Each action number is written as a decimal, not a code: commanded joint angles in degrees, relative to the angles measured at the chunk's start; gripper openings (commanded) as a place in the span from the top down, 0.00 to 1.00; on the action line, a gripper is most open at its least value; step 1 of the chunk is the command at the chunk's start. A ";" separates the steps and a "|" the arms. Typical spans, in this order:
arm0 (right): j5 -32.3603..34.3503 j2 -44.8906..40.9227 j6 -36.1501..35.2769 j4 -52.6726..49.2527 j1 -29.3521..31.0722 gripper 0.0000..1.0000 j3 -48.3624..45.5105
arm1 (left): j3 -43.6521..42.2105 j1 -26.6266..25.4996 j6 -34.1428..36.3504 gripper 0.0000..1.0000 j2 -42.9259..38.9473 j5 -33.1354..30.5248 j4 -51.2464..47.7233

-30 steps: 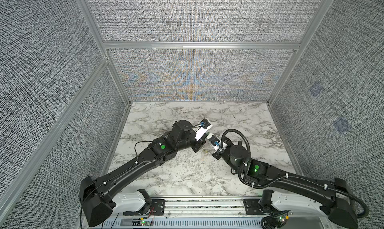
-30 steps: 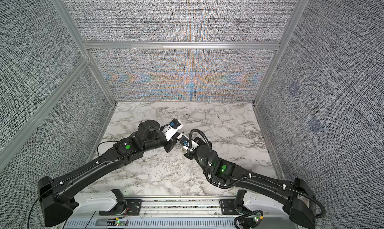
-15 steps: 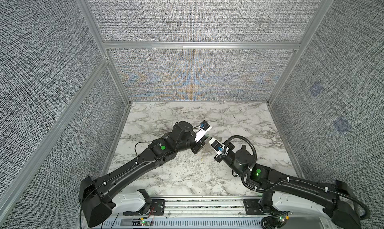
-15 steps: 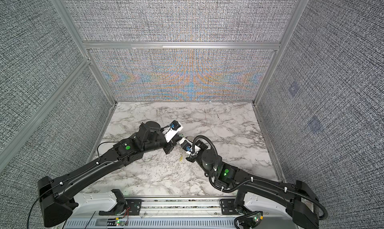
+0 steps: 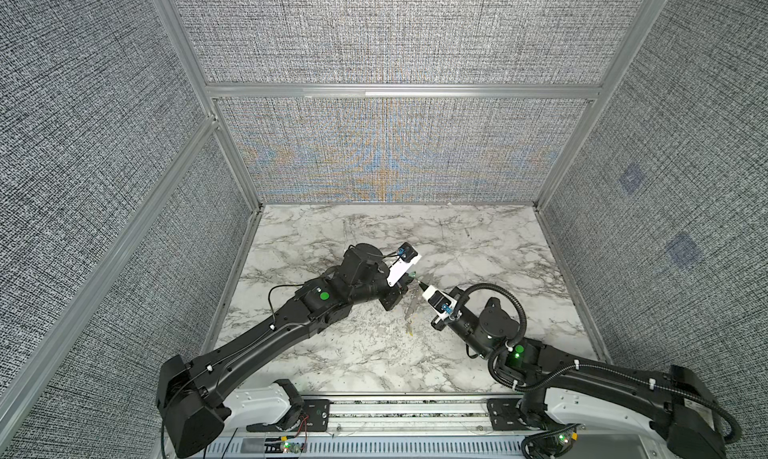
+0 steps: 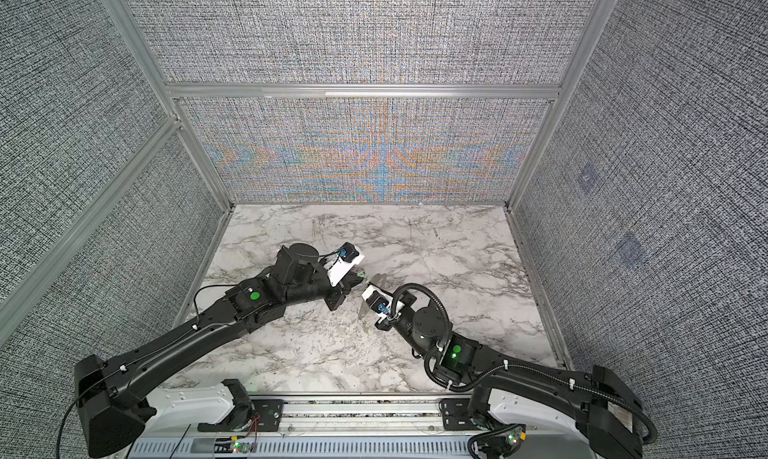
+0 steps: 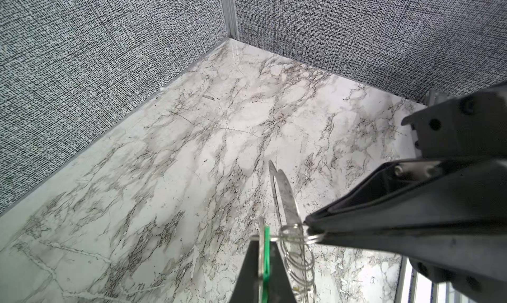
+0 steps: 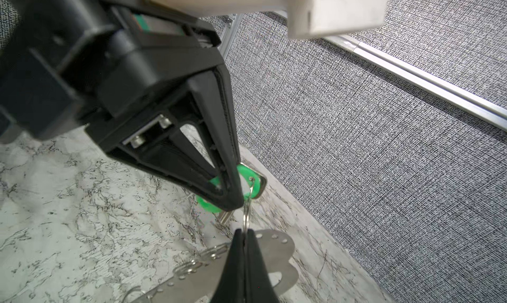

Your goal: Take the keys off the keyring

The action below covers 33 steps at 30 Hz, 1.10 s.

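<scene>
My left gripper (image 8: 235, 201) is shut on the key with the green tag (image 8: 248, 178), held above the marble floor; the tag also shows edge-on between the left gripper's fingers (image 7: 277, 266). A thin wire ring (image 8: 247, 213) runs from the green tag's hole into my right gripper (image 8: 243, 232), which is shut on it. The keyring (image 8: 274, 246), a flat grey metal loop with small wire rings (image 7: 297, 257) along its edge, hangs below both grippers. In both top views the left gripper (image 5: 409, 282) and right gripper (image 5: 420, 287) meet tip to tip at mid-table, the keyring (image 6: 365, 311) dangling beneath. A yellow tag (image 5: 410, 332) shows at its low end.
The marble floor (image 5: 374, 236) is boxed in by grey fabric walls (image 5: 390, 153) at the back and both sides. The arms' base rail (image 5: 407, 411) runs along the front edge.
The right arm has swung its elbow out to the right and its gripper has drawn slightly toward the front. The left arm has hardly moved. Both grippers stayed shut.
</scene>
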 commanded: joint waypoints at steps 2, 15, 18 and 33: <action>-2.18 0.08 0.23 6.38 0.12 1.00 -1.11 | -0.12 0.58 0.16 1.00 -0.12 0.20 0.75; -0.13 1.76 1.39 9.54 -0.06 0.97 -2.28 | 1.87 0.50 -0.52 1.00 0.06 3.68 0.28; 0.49 1.63 1.17 8.45 -0.05 0.87 -1.54 | 2.49 0.50 -0.94 1.00 0.17 2.54 0.09; 4.45 2.93 3.36 2.32 0.12 0.80 2.88 | 4.88 0.43 -1.04 1.00 1.74 -0.75 -1.64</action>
